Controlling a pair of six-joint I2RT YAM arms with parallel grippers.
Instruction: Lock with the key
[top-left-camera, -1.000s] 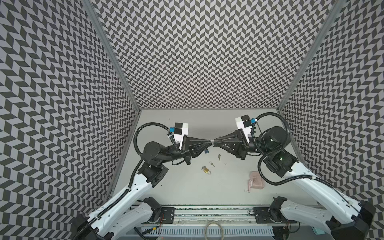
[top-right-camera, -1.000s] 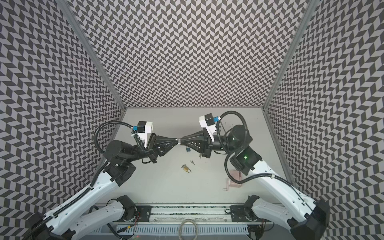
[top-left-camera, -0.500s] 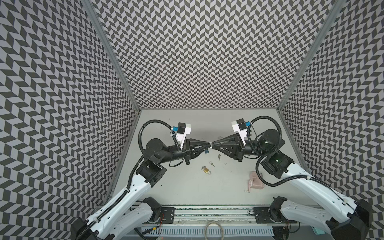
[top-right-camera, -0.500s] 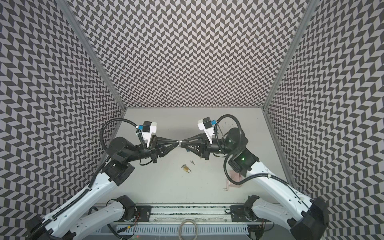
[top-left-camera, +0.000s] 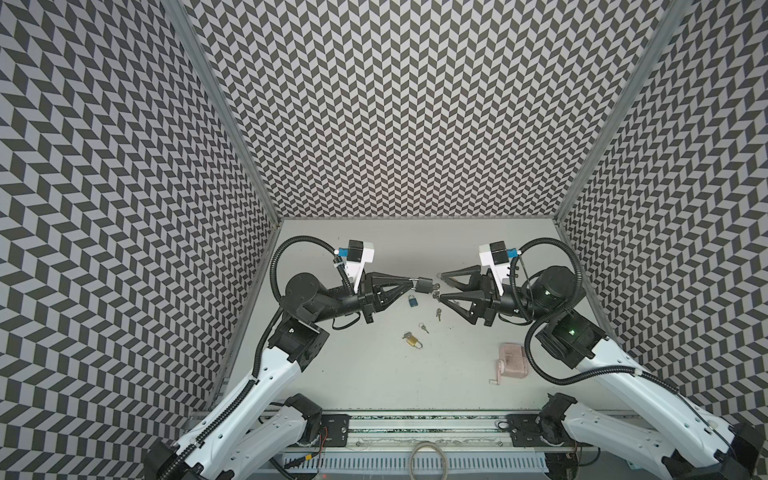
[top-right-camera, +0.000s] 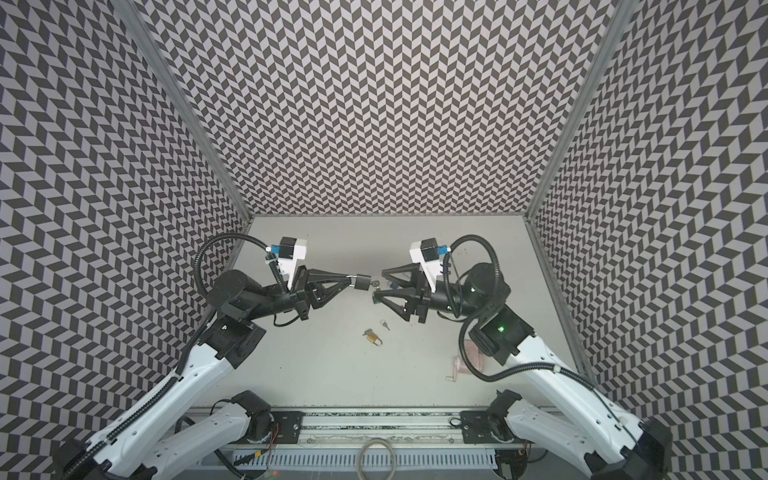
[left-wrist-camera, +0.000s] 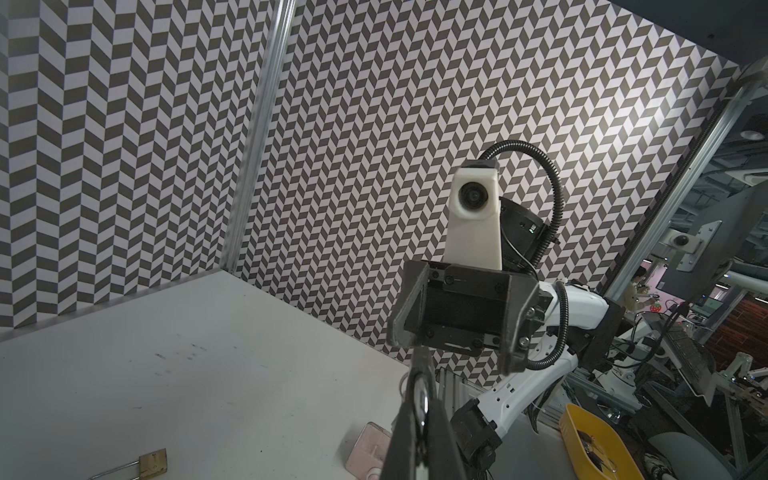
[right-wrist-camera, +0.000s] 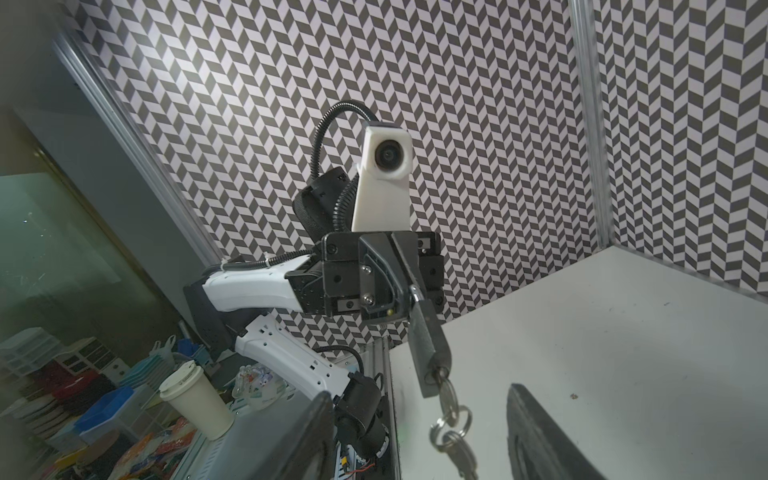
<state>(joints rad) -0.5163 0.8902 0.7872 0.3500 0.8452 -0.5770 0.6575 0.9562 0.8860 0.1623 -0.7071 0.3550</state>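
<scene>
A dark padlock (top-left-camera: 424, 285) (top-right-camera: 362, 282) hangs in the air over the middle of the table. My left gripper (top-left-camera: 413, 282) (top-right-camera: 352, 279) is shut on its shackle (right-wrist-camera: 415, 293). A key (right-wrist-camera: 446, 392) sits in the keyhole at the lock's free end, and a ring (right-wrist-camera: 451, 419) with a second key (right-wrist-camera: 461, 453) dangles from it. In both top views my right gripper (top-left-camera: 441, 285) (top-right-camera: 378, 284) faces the lock, open, with one finger on each side of the key and touching nothing. In the left wrist view the left fingers (left-wrist-camera: 436, 436) pinch the shiny shackle.
On the table below lie a blue padlock (top-left-camera: 412, 301), a brass padlock (top-left-camera: 412, 340) (left-wrist-camera: 153, 460), loose keys (top-left-camera: 424, 327) (top-left-camera: 437, 313) and a pink object (top-left-camera: 513, 365) near the right arm. Patterned walls enclose three sides.
My right gripper has opened and let go of the key, which stays in the padlock, and it has drawn back slightly to the right. The left gripper still holds the lock.
</scene>
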